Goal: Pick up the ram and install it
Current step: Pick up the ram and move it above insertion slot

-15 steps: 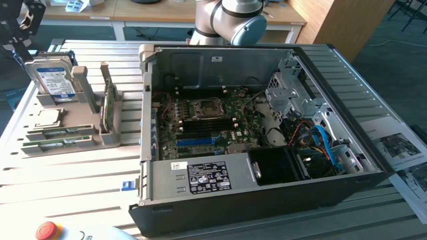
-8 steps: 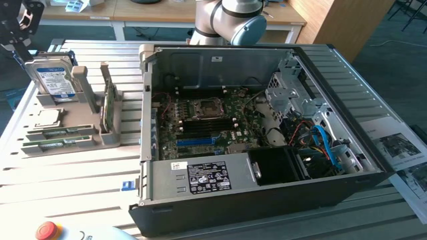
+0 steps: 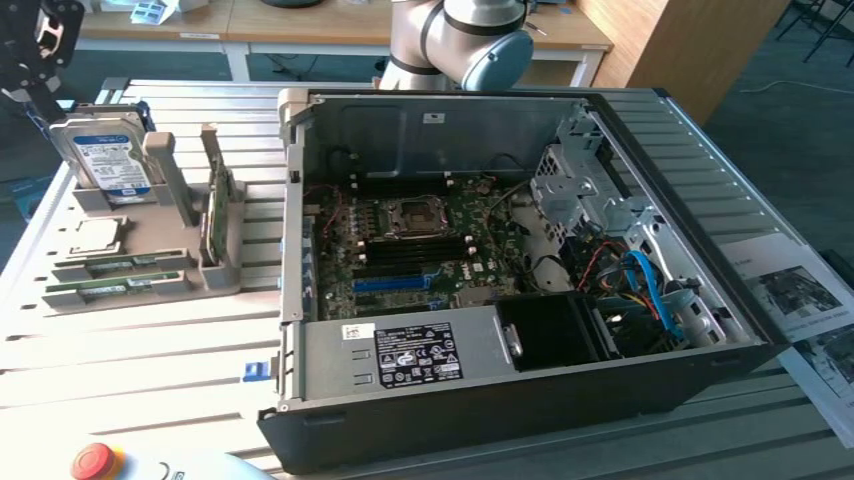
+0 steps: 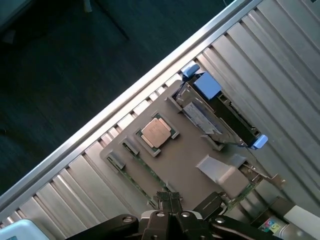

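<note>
Two green ram sticks (image 3: 118,268) lie flat, side by side, in slots at the near edge of a grey parts holder (image 3: 200,275) on the exterior view's left. In the wrist view the ram (image 4: 144,172) shows as thin green strips along the holder's edge. My gripper (image 4: 170,199) hangs above the holder with its jaws shut and nothing between them, its tips well away from the ram. In the exterior view the gripper (image 3: 40,60) is a dark shape high at the far left, above the hard drive.
The holder also carries a silver hard drive (image 3: 107,160), a square processor chip (image 4: 156,133) and an upright green card (image 3: 214,210). The open computer case (image 3: 534,400) with its motherboard (image 3: 414,250) lies to the right. A red stop button (image 3: 94,462) sits at the front edge.
</note>
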Robot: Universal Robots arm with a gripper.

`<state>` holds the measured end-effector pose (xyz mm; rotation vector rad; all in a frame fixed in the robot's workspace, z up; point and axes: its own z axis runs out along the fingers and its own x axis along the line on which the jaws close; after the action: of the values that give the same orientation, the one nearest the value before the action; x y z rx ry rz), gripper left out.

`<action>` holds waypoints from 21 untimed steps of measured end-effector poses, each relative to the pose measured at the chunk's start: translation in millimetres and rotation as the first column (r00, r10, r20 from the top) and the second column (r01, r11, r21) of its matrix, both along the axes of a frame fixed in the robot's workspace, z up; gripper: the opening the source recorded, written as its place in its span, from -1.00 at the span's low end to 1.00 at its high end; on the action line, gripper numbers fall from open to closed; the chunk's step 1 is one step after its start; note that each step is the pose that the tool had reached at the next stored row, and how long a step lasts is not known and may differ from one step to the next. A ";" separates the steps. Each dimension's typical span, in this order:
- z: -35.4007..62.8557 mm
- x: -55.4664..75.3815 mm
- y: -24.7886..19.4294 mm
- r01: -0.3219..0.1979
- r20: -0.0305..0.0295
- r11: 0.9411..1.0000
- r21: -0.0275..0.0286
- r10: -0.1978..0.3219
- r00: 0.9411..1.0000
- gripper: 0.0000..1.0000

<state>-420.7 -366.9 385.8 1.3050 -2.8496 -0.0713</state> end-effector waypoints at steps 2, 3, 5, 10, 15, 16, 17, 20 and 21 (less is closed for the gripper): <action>0.0 0.0 0.0 -0.031 0.000 1.000 0.000 0.031 1.000 -0.80; 0.0 0.0 0.0 -0.047 0.000 0.999 0.000 0.047 0.999 -0.80; 0.0 0.0 0.0 -0.081 0.000 0.997 0.000 0.081 0.997 -0.80; 0.0 0.0 0.0 -0.163 0.000 0.987 0.000 0.163 0.987 -0.80; 0.0 0.0 0.0 -0.281 0.000 0.960 0.000 0.281 0.960 -0.80; 0.0 0.0 0.0 -0.315 0.000 0.949 0.000 0.315 0.949 -0.80; 0.0 0.0 0.0 -0.332 0.000 0.943 0.000 0.332 0.943 -0.80; 0.0 0.0 0.0 -0.383 0.000 0.924 0.000 0.383 0.924 -0.80; 0.0 0.0 0.0 -0.400 0.000 0.917 0.000 0.400 0.917 -0.80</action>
<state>-420.7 -366.8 385.8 1.8537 -2.5161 -0.0676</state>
